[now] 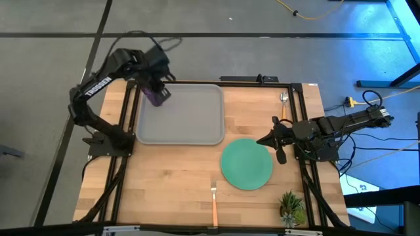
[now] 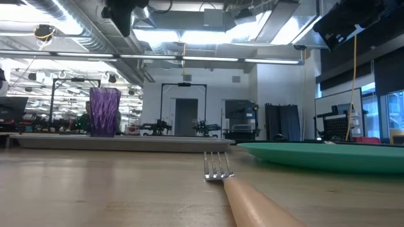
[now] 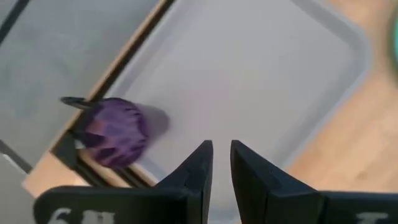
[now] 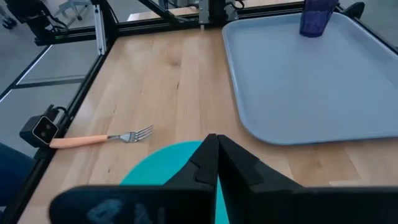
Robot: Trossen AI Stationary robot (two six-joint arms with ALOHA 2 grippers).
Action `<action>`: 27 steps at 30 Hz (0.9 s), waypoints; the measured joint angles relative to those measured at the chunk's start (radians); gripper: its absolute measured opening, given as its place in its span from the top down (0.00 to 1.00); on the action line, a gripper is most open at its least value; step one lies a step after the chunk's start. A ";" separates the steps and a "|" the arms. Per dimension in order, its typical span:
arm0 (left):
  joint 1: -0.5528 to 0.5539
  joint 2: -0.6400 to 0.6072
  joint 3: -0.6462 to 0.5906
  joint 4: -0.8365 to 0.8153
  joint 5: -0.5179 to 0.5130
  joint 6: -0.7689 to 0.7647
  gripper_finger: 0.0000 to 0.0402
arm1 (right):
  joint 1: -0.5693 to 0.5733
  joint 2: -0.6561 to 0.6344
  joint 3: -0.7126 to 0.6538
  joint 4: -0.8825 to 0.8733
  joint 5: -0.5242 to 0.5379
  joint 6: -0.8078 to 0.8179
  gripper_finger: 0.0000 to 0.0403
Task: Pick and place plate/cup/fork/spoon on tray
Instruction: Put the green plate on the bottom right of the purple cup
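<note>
Setting: robotics lab or industrial workshop. Evidence: wooden table (image 1: pixel 177 177) bounded by black metal framing (image 1: pixel 307 177); grey concrete floor (image 1: pixel 46 65) with trailing yellow cable (image 1: pixel 308 14); far background of exposed ceiling ducts (image 2: pixel 82 25), strip lights (image 2: pixel 208 60), machine racks (image 2: pixel 281 123) and double doors (image 2: pixel 185 116).

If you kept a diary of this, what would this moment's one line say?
purple tumbler: standing on grey tray corner | left gripper: above tray, released | right gripper: well above teal plate edge | fork, spoon: on table
</note>
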 joint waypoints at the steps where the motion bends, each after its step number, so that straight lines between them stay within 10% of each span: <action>1: -0.031 -0.008 0.000 0.000 0.000 -0.030 0.87 | 0.000 0.000 0.000 0.000 0.000 0.000 0.96; 17: -0.526 -0.181 -0.105 0.002 -0.254 -0.557 0.87 | -0.002 0.130 0.297 -0.368 0.096 -0.130 0.96; 27: -0.673 -0.188 -0.274 0.029 -0.338 -0.572 0.87 | -0.057 0.443 0.636 -0.801 -0.109 0.221 0.96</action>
